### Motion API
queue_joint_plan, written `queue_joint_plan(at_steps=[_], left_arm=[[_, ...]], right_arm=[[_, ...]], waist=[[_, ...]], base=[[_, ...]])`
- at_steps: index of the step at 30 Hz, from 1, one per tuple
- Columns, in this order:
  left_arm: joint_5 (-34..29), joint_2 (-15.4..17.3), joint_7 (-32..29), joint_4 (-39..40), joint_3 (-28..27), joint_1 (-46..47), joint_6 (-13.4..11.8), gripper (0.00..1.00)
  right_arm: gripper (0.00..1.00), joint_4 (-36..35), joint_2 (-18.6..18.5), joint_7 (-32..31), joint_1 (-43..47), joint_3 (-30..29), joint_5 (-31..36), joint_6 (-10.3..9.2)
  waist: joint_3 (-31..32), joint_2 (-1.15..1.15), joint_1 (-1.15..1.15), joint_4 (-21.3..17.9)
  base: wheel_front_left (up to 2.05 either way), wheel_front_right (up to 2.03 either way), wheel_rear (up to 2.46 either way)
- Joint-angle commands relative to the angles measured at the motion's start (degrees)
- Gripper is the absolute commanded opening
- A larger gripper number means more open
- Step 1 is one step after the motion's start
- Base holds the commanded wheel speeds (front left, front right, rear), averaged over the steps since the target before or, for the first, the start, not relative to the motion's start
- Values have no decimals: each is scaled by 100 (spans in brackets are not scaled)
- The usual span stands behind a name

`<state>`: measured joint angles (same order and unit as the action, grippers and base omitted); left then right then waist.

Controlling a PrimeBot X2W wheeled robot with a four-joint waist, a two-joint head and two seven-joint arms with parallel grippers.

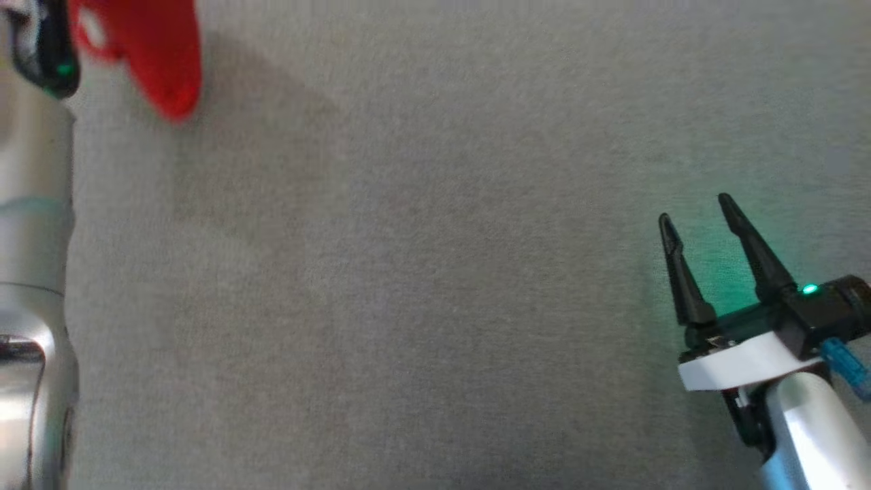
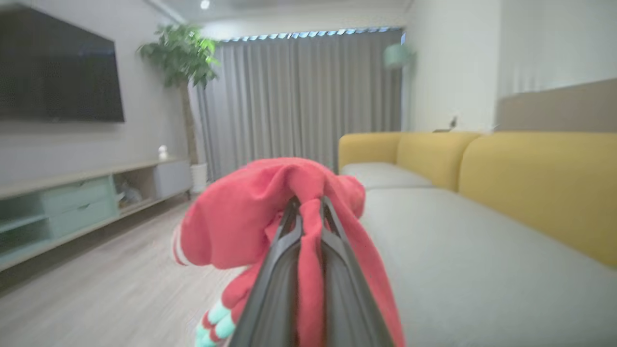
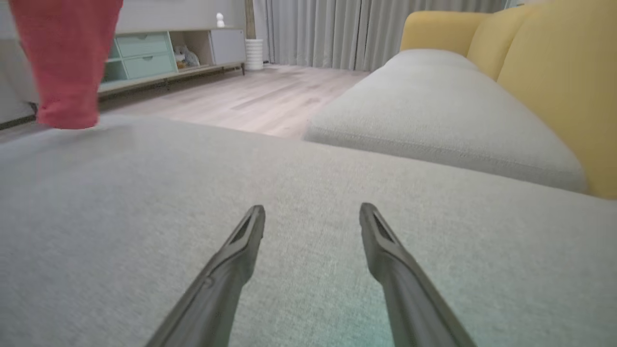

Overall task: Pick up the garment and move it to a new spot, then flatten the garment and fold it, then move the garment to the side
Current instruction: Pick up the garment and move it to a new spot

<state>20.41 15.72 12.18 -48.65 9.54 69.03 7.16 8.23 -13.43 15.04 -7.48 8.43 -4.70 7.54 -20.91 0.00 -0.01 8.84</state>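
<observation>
The left pincer (image 2: 308, 205) pinches a bunched red garment (image 2: 231, 226) with white and mint stripes at its ends, which hangs in the air over the grey sofa seat (image 3: 144, 217). The right pincer (image 3: 312, 208) hovers spread and empty above that seat

The right claw (image 1: 695, 208) is black with tapered fingers (image 1: 755, 252), a green lamp (image 1: 809, 290), white wristband (image 1: 742, 364) and silver forearm (image 1: 810, 422).

Looked along a grey-cushioned, yellow-backed sofa (image 2: 530, 183) on the right toward grey curtains (image 2: 299, 101) at the far end, with wood floor (image 2: 96, 299), a low cabinet (image 2: 82, 207), a dark television (image 2: 53, 77) and a plant (image 2: 181, 55) left.
</observation>
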Motion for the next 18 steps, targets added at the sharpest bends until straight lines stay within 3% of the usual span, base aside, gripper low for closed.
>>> queue_joint_plan(at_steps=[1, 6, 11, 18], left_arm=[[100, 361, 21, 475, 181, 237, 31, 0], [341, 401, -77, 1412, 1009, 111, 32, 0], [265, 272, -14, 2157, 1976, -622, 32, 0], [-19, -182, 229, 2292, 2924, -2312, 20, 0]], right_arm=[[100, -143, 40, -4, 41, 90, -30, -5], [100, -116, 347, -4, 69, 207, -69, -5], [100, -131, 566, -4, 107, 263, -97, -5], [100, -85, 739, -4, 123, 344, -158, -5]], waist=[[492, 0, 1, -391], [793, 0, 1, -811], [850, 0, 1, -1189], [815, 0, 1, -1616]], base=[[0, 0, 0], [0, 0, 0], [0, 0, 0], [0, 0, 0]])
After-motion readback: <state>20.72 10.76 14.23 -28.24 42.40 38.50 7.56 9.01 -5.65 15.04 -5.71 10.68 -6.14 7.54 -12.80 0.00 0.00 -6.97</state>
